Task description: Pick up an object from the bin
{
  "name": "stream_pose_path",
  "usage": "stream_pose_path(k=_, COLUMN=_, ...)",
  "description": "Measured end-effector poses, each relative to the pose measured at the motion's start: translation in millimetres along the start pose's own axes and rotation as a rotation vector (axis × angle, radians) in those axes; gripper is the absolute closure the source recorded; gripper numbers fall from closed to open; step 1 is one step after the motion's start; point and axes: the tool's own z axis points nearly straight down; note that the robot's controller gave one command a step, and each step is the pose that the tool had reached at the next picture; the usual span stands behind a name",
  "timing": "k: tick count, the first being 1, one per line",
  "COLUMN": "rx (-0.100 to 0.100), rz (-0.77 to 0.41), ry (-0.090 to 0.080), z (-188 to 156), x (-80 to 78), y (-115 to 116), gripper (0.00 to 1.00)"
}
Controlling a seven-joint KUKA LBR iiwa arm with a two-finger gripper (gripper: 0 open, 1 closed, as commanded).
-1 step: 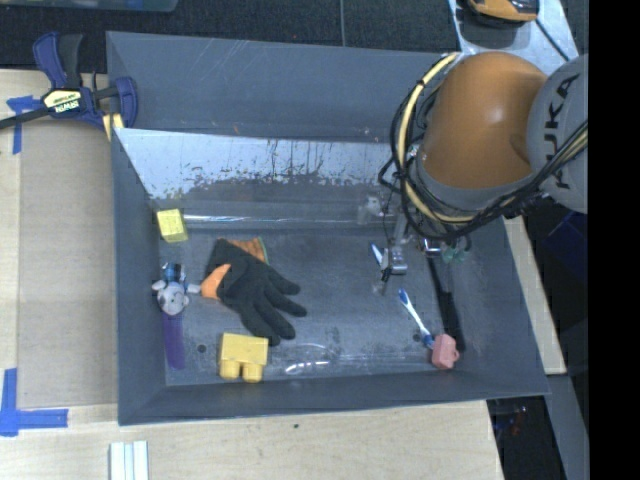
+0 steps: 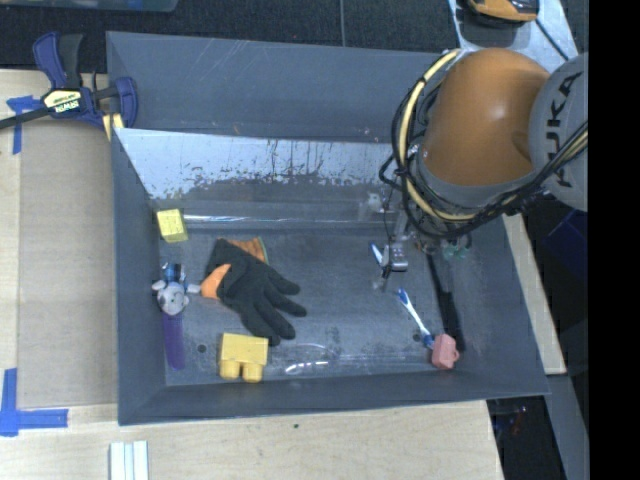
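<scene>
Toothbrush (image 2: 411, 311): the slim blue-and-white one lies flat on the floor of the grey bin (image 2: 300, 78). You will find it well to the right of the black glove (image 2: 255, 290), about level with the glove's fingertips and slanting down to the right. It is the loose thing nearest your gripper (image 2: 396, 260). The gripper hangs low just above and a little left of the brush's upper end, also well right of the glove. From this angle you cannot tell how far the jaws are open or whether they have hold of anything. The arm's orange cover (image 2: 480, 118) and its cables bulk over them, up and to the right of the glove.

A pink piece (image 2: 443, 350) sits at the brush's lower end, right of the glove and lower. You cannot tell whether it belongs to the brush. A thin black stick (image 2: 446, 308) runs just beside the brush, on the side away from the glove.

The glove itself lies flat with its fingers pointing right and down. Something orange (image 2: 247, 249) shows from under its upper edge. Up and left of the glove sits a small yellow block (image 2: 171, 225). Just left of the glove is a little toy figure (image 2: 170, 295) on a purple handle (image 2: 174, 343). Just below the glove lies a yellow brick (image 2: 243, 356).
</scene>
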Motion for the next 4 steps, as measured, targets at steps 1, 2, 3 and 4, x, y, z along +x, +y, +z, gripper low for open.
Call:
stream_pose_path(k=1, rx=0.0, rz=-0.067, ry=-0.005, z=81, x=7.5, y=70, gripper=0.0)
stream_pose_path(k=2, rx=0.004, rz=-0.206, ry=-0.006, z=82, x=39.1, y=86, gripper=0.0)
stream_pose_path(k=3, rx=0.0, rz=0.102, ry=-0.009, z=92, x=25.6, y=127, gripper=0.0)
stream_pose_path(k=4, rx=0.002, rz=-0.08, ry=-0.017, z=119, x=10.3, y=145, gripper=0.0)
